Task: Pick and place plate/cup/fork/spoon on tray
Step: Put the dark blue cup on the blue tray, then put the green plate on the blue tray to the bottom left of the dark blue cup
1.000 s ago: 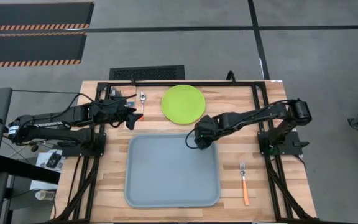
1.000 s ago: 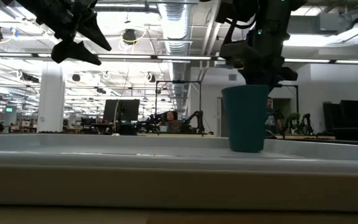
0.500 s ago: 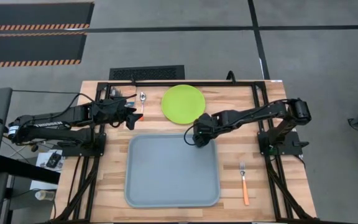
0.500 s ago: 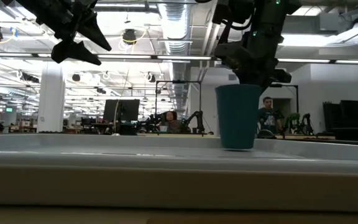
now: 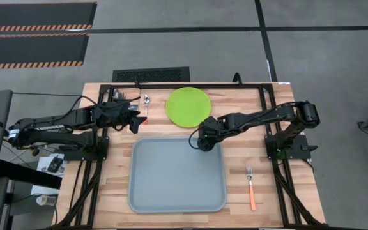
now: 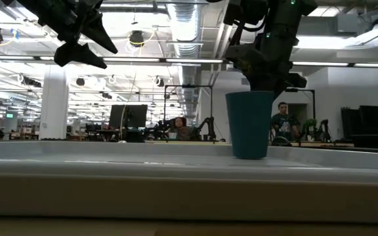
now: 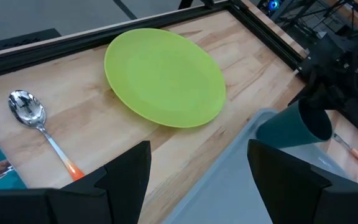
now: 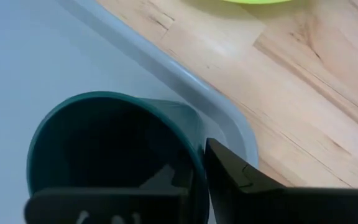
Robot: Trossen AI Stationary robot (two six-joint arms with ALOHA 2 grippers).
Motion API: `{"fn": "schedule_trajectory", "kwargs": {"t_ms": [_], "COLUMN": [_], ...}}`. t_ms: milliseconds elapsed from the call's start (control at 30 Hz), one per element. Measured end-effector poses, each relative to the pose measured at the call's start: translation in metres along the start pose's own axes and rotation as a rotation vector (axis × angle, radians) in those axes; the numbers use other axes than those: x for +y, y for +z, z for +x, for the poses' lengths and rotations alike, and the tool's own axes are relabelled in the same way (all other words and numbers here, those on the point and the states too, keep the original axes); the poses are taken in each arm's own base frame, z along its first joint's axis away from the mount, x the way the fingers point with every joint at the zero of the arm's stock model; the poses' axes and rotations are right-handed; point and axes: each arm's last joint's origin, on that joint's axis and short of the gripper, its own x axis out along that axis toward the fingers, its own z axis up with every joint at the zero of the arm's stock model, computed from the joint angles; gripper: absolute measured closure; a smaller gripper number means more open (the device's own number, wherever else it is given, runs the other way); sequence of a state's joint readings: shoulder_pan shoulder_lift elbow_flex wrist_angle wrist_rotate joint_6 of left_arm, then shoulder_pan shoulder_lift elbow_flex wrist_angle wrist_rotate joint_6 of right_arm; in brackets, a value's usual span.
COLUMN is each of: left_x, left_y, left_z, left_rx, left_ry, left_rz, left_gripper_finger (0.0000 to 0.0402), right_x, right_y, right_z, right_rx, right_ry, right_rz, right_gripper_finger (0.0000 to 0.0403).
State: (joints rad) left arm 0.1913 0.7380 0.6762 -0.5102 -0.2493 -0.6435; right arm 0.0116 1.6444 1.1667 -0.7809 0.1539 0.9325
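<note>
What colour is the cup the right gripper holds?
Dark teal-green; the cup, held by the right gripper, shows best in the low view.

No writing, label, brand or number can be read anywhere — not on the tray (image 5: 171, 191), the tableware, or the arms.

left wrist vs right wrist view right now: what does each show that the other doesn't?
Only the left wrist view shows the spoon lying on the wood, the whole plate and the left gripper, open and empty above the table. Only the right wrist view shows one finger of the right gripper inside the cup's rim and one outside. Both show the cup at the tray corner nearest the plate, the plate's edge, and the table.
</note>
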Motion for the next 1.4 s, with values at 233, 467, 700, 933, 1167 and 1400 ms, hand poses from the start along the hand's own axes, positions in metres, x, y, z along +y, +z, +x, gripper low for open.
{"fn": "schedule_trajectory", "kwargs": {"t_ms": [233,467,700,933,1167,1400], "left_x": [0.000,0.000,0.000,0.000,0.000,0.000], "left_y": [0.000,0.000,0.000,0.000,0.000,0.000], "left_z": [0.000,0.000,0.000,0.000,0.000,0.000], "left_rx": [0.000,0.000,0.000,0.000,0.000,0.000], "left_ry": [0.000,0.000,0.000,0.000,0.000,0.000], "left_rz": [0.000,-0.001,-0.004,-0.004,-0.005,-0.007], "left_gripper_finger": [0.0148,0.0148,0.0148,0.0148,0.0148,0.0148], "right_x": [0.000,0.000,0.001,-0.001,-0.002,-0.004], "right_y": [0.000,-0.001,0.000,0.002,0.004,0.007], "right_z": [0.000,0.000,0.000,0.000,-0.001,-0.015], "right_rx": [0.000,0.020,0.018,0.015,0.006,-0.029], "right_ry": [0.000,0.015,0.019,0.017,0.025,0.066], "right_rz": [0.000,-0.003,-0.017,-0.009,-0.024,-0.011], "right_gripper_finger": [0.0343,0.0343,0.0323,0.0259,0.0216,0.0202]}}
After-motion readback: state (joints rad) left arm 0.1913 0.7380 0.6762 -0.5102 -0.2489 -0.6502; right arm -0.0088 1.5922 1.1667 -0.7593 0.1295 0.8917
